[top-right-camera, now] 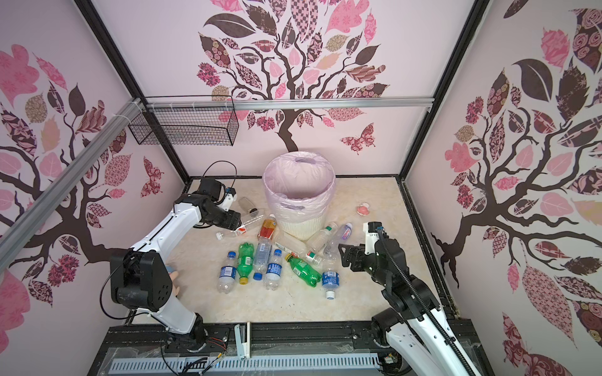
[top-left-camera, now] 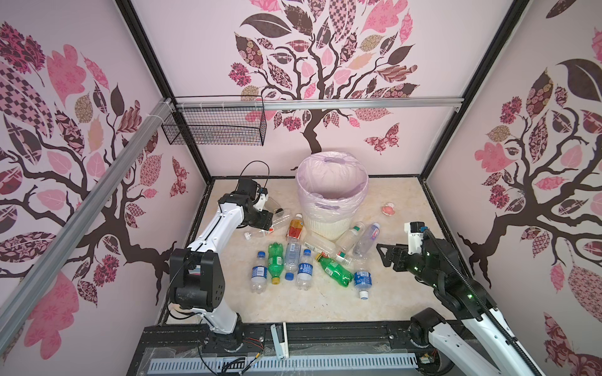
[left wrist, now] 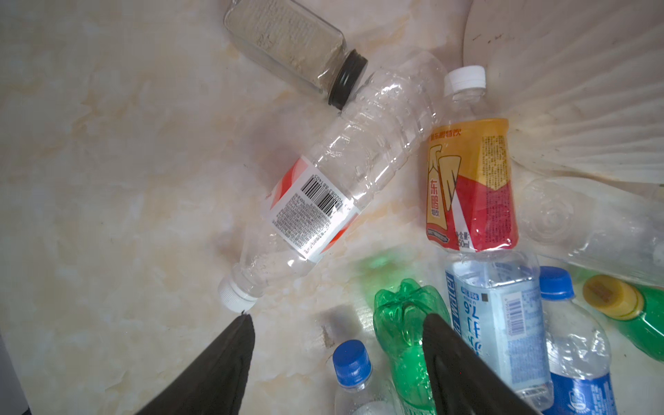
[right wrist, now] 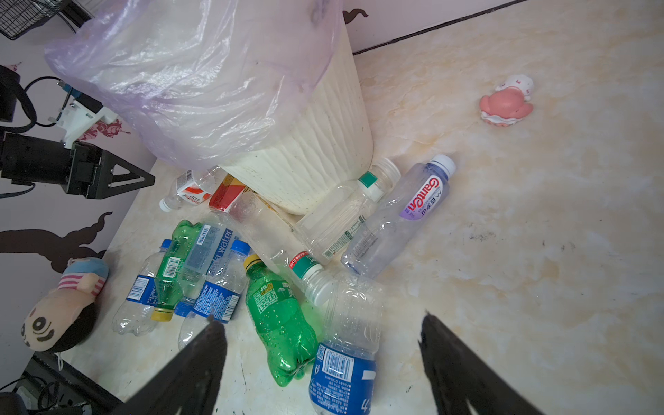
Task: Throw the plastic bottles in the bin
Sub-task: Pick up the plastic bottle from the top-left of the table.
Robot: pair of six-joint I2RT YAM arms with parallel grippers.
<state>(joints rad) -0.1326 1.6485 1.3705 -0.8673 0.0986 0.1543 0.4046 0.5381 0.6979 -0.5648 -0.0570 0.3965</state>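
Several plastic bottles lie on the marble floor in front of the bin (top-left-camera: 329, 228), a white ribbed basket with a pale pink liner. Among them are a clear one with a red-and-white label (left wrist: 323, 201), an orange-red labelled one (left wrist: 470, 187), two green ones (top-left-camera: 276, 260) (top-left-camera: 335, 270) and blue-labelled ones (top-left-camera: 259, 273). My left gripper (left wrist: 339, 323) hangs open over the floor, one fingertip close to the clear bottle's white cap, holding nothing. My right gripper (right wrist: 321, 319) is open in the air to the right of a blue-labelled bottle (right wrist: 345, 366) and a green bottle (right wrist: 280, 323), apart from both.
A brownish jar with a black lid (left wrist: 287, 39) lies left of the bin, touching the clear bottle. A pink toy (top-left-camera: 388, 209) sits right of the bin. A plush doll (right wrist: 61, 305) lies by the left arm's base. A black wire basket (top-left-camera: 215, 123) hangs on the back wall.
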